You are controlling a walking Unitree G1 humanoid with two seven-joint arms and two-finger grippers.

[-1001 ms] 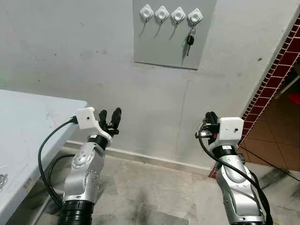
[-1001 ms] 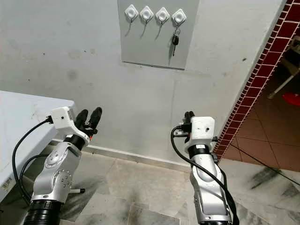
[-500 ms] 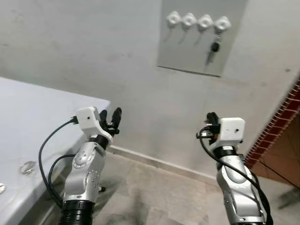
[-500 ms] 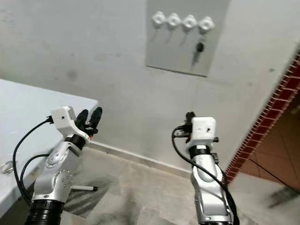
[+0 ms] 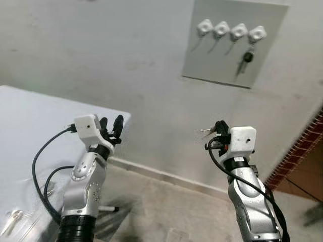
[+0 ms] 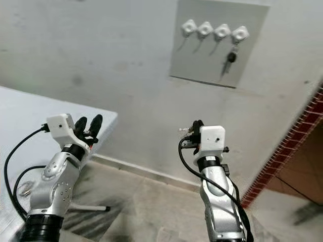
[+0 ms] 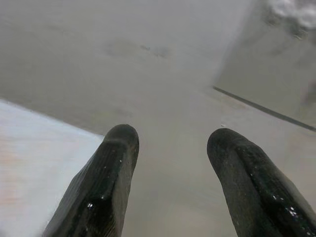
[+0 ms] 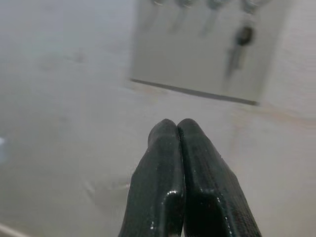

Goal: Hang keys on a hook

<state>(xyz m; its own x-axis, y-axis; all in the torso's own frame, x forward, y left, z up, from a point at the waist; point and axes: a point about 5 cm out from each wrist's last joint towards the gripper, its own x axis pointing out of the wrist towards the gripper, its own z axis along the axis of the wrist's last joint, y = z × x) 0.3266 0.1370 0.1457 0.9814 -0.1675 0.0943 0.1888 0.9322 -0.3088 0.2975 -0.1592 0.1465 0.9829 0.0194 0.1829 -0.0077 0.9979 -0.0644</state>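
Left eye view: one key (image 5: 247,56) hangs on the rightmost hook (image 5: 257,34) of my wall panel (image 5: 234,43). Left gripper (image 7: 170,148) spread, empty. Right gripper (image 8: 177,129) pressed together, holding a key. More keys (image 5: 11,221) lie on the table (image 5: 35,126), unhung.

Wall panel at 1 o'clock, worktop at 9 o'clock.
A key (image 5: 247,57) is hanging on the rightmost of four hooks (image 5: 257,34) on the panel (image 5: 212,60); the worktop (image 5: 35,131) is sitting left.

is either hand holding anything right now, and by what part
A key is held. The left hand is open with bare wall between its fingers; the right hand is shut on it. A key hangs on the wall hook.
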